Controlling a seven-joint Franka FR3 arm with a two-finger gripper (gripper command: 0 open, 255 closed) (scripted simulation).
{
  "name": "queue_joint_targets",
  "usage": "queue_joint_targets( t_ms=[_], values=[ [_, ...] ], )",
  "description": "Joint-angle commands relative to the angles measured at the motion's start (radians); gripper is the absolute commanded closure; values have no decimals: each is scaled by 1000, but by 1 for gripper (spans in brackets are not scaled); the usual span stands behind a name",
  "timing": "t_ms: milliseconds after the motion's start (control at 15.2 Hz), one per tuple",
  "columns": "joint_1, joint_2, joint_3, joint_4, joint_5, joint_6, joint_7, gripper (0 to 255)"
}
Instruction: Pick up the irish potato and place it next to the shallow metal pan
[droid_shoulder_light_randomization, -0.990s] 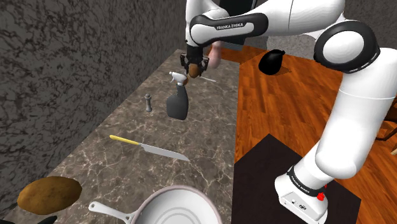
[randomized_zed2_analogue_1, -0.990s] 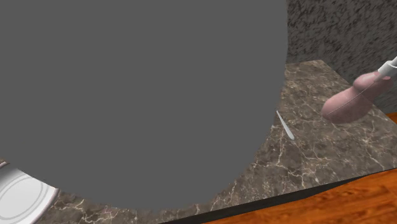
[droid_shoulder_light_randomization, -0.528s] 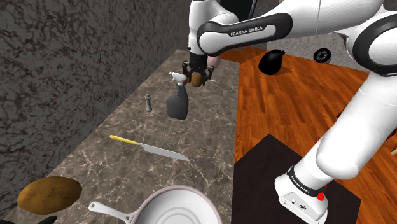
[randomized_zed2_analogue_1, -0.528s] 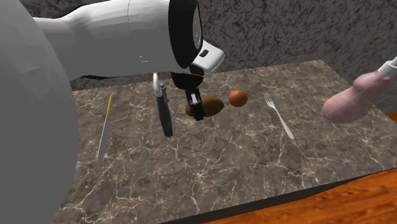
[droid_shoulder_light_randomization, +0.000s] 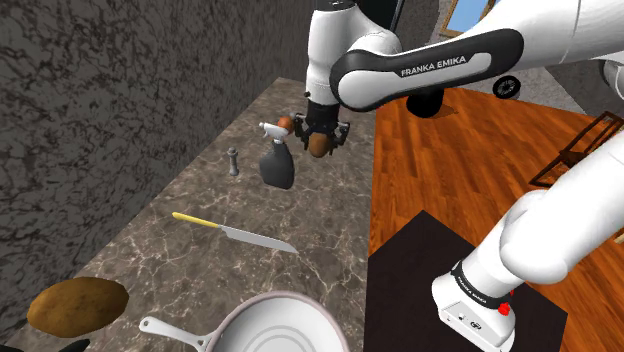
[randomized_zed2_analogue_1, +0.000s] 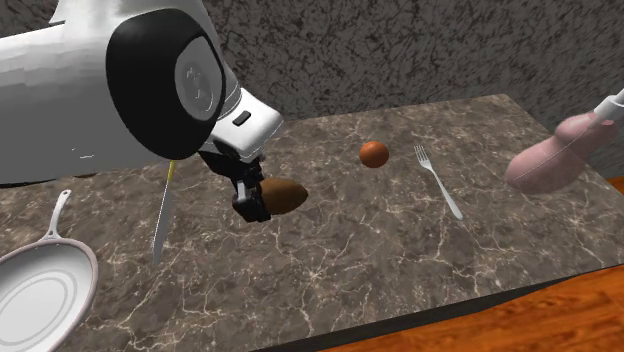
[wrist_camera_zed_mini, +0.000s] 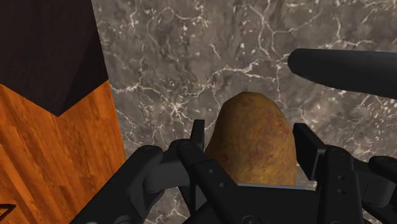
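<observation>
Where the veined stone counter (droid_shoulder_light_randomization: 200, 255) meets the wooden floor (droid_shoulder_light_randomization: 450, 170), the white Franka arm (droid_shoulder_light_randomization: 430, 65) arches out from its dark box stand (droid_shoulder_light_randomization: 420, 280) over the counter's far end. The shallow pan (droid_shoulder_light_randomization: 285, 322), pale inside with a long thin handle, lies at the near end in the shoulder view, with a big brown potato-like lump (droid_shoulder_light_randomization: 78, 305) to its left. Farther along lie a yellow-handled knife (droid_shoulder_light_randomization: 235, 232) and a dark grey spray bottle (droid_shoulder_light_randomization: 277, 162) with a white trigger head.

Just beside that bottle, the black gripper (droid_shoulder_light_randomization: 320, 138) is clamped on the Irish potato (wrist_camera_zed_mini: 253, 146), one finger pressed to each flank. The potato hangs clear of the counter, well apart from the pan. It is oval, with golden-brown skin mottled in reddish speckles, and its blunt, narrower end pokes out past the fingertips.

A fork (randomized_zed2_analogue_1: 438, 182), a round orange-brown ball (randomized_zed2_analogue_1: 373, 153) and a small grey shaker (droid_shoulder_light_randomization: 233, 161) sit nearby.
</observation>
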Motion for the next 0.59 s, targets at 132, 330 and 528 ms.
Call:
queue_joint_targets(
  t_ms=[132,330,528],
  values=[
    [41,-90,39,-88,39,-7,59,255],
    [75,-158,69,-147,74,-16,101,255],
    [111,-220,101,-197,111,-30,145,255]
  ],
)
